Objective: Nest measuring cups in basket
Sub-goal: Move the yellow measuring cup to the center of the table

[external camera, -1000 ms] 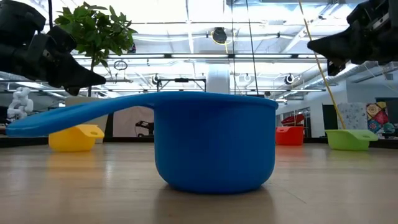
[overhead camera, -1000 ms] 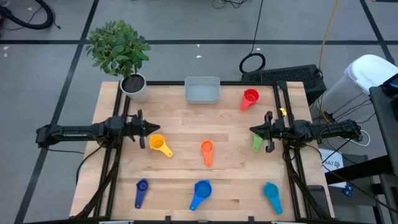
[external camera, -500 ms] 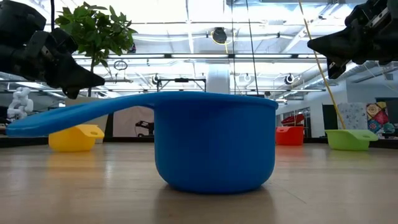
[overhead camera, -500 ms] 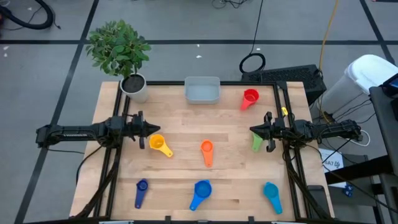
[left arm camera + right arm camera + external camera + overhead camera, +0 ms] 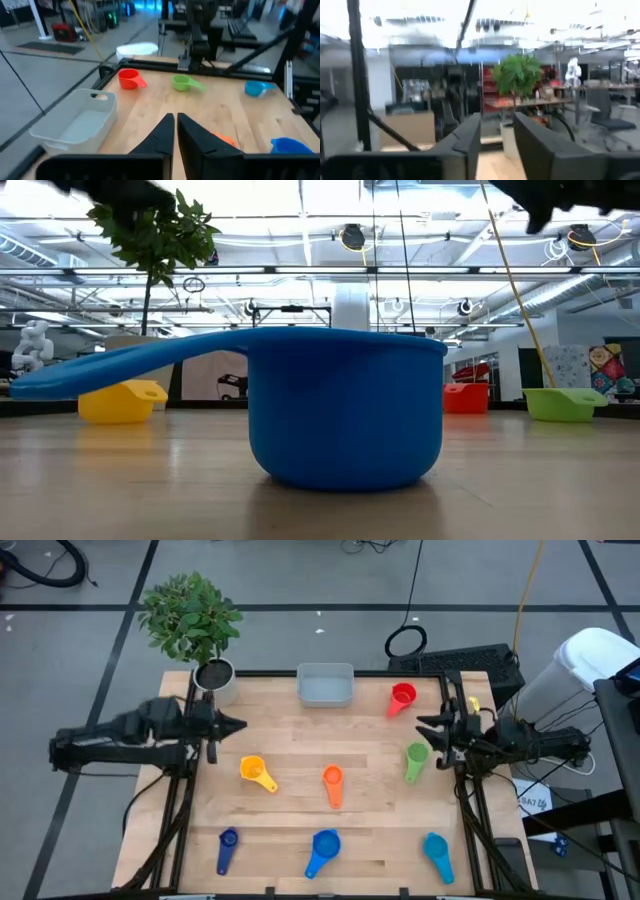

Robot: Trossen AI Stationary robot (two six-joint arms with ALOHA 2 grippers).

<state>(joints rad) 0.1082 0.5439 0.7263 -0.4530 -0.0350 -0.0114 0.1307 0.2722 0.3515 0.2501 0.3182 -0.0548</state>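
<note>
Jaws nearly closed on my left gripper [image 5: 175, 131], slightly parted on my right gripper [image 5: 496, 131], both empty. Measuring cups [image 5: 332, 783] lie scattered across the tabletop [image 5: 300, 740]; basket [image 5: 325, 686] sits empty at the far edge, ready for nesting.

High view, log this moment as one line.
left tool: shut, empty, near pot | right tool: open, empty, between red cup and green cup | basket: empty
</note>
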